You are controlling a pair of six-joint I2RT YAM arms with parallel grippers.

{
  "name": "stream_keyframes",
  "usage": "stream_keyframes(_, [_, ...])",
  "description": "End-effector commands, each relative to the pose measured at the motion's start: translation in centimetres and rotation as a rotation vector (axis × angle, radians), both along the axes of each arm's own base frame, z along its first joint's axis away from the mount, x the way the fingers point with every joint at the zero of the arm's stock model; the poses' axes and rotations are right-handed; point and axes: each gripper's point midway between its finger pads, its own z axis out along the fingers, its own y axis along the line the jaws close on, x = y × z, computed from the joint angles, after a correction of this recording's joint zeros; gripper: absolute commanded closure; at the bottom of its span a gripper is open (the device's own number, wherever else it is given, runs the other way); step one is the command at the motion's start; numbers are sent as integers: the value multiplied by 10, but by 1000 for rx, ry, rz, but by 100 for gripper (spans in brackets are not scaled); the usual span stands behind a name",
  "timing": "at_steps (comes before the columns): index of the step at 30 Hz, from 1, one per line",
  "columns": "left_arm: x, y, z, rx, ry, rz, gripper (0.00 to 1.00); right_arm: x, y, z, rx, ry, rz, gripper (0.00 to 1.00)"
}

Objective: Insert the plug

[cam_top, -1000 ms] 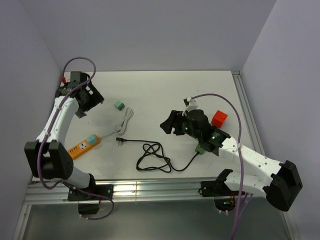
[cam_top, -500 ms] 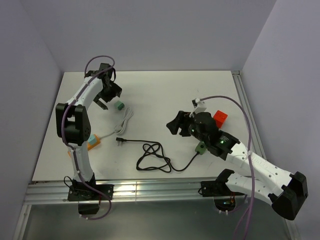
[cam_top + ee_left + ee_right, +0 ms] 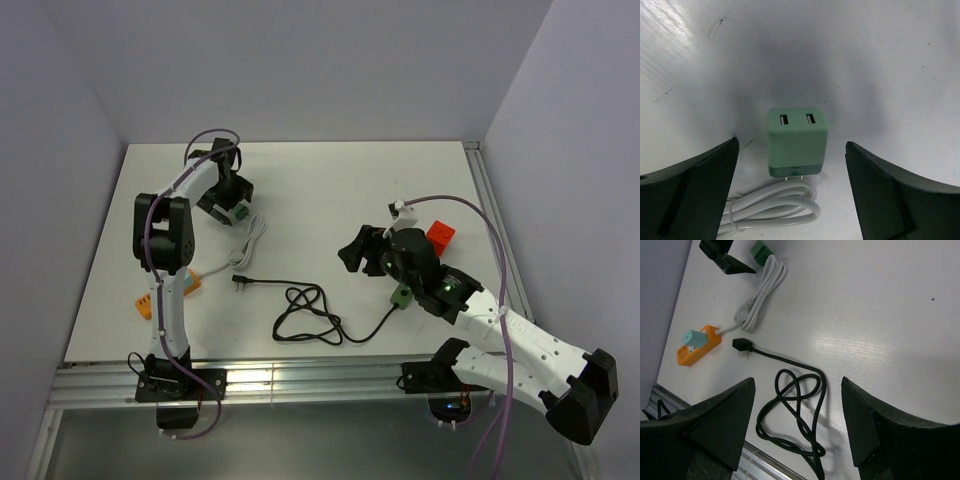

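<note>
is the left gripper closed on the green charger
No, the green charger lies untouched between the open fingers of the left gripper.

White-and-black arms (image 3: 530,345), purple cables (image 3: 211,133)

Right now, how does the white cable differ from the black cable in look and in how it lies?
The white cable is folded into a narrow, tidy bundle, while the black cable sprawls in loose loops. The white cable runs to the orange power strip, while the black cable ends in a plug that lies free. Both rest flat on the table.
</note>
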Motion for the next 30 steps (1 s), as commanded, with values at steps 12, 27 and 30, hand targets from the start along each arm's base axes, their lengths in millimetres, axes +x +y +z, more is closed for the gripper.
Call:
stream_keyframes(12, [17, 2, 14, 18, -92, 12, 95, 2, -3, 2, -6, -13, -11, 24])
stream_keyframes(27, [-104, -66, 194, -332, -591, -103, 100, -14, 65, 69, 282, -159, 219, 14])
stream_keyframes(30, [-142, -73, 209, -443, -632, -68, 100, -20, 88, 84, 286, -251, 208, 13])
